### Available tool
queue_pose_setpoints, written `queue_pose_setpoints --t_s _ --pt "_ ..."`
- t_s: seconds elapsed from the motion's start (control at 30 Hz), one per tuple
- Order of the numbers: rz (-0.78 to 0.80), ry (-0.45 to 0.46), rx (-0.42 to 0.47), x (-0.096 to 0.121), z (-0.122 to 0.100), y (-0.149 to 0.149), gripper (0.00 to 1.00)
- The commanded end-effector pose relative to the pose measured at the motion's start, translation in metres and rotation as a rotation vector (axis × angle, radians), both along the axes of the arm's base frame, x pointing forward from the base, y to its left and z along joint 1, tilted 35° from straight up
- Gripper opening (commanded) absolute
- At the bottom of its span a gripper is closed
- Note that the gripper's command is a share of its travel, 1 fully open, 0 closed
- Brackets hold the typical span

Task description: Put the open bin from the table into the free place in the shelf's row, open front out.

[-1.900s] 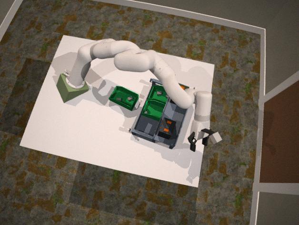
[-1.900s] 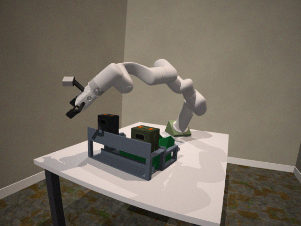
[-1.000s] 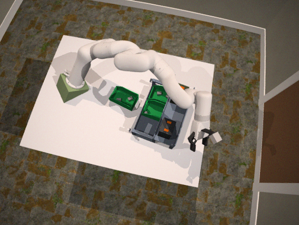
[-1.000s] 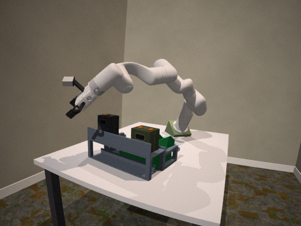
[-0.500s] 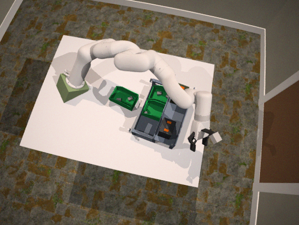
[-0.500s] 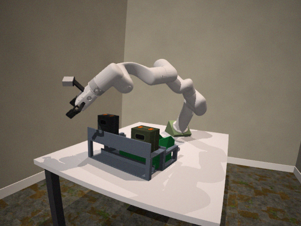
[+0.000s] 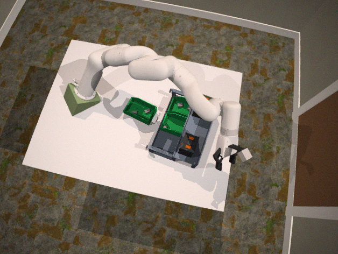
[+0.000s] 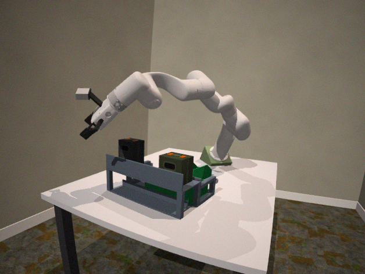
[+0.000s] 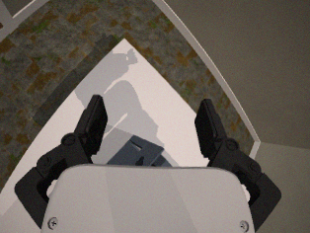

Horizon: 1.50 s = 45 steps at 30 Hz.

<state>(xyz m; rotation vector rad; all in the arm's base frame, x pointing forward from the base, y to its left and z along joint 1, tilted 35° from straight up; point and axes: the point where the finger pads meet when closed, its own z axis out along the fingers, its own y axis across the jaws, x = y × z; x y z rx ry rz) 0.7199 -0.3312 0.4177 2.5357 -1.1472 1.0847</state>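
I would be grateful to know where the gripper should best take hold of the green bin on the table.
Probably from above, closing the open gripper over one long side wall of the green bin. It stands level with its top open, so the thin walls show, and the small parts lie on the bin's floor, away from the rim.

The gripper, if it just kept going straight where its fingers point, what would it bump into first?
Probably nothing soon: the open, empty gripper points down and outward past the table corner, beyond the shelf. It would likely meet the floor, though depth is unclear.

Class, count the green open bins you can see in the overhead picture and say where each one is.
3. One bin stands alone on the table, between the robot's base and the shelf. Two sit side by side in the shelf row; the arm may hide more.
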Motion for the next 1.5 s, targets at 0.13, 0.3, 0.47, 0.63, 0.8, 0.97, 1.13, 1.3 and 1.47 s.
queue_pose_setpoints --t_s 0.13,0.3,0.47,0.63,0.8,0.97,1.13,1.3,1.47 --pt "-0.004 -0.006 -0.003 -0.01 0.023 -0.012 1.0" --pt "-0.004 -0.006 -0.003 -0.01 0.023 -0.012 1.0" --pt "-0.004 -0.006 -0.003 -0.008 0.019 -0.009 1.0" --pt "-0.004 -0.006 -0.003 -0.007 0.019 -0.009 1.0" --pt "-0.004 -0.006 -0.003 -0.007 0.019 -0.009 1.0" --pt "-0.004 -0.006 -0.003 -0.026 0.011 -0.007 1.0" --pt "-0.004 -0.006 -0.003 -0.053 0.0 -0.003 1.0" --pt "-0.004 -0.006 -0.003 -0.053 0.0 -0.003 1.0" --pt "-0.004 -0.006 -0.003 -0.053 0.0 -0.003 1.0"
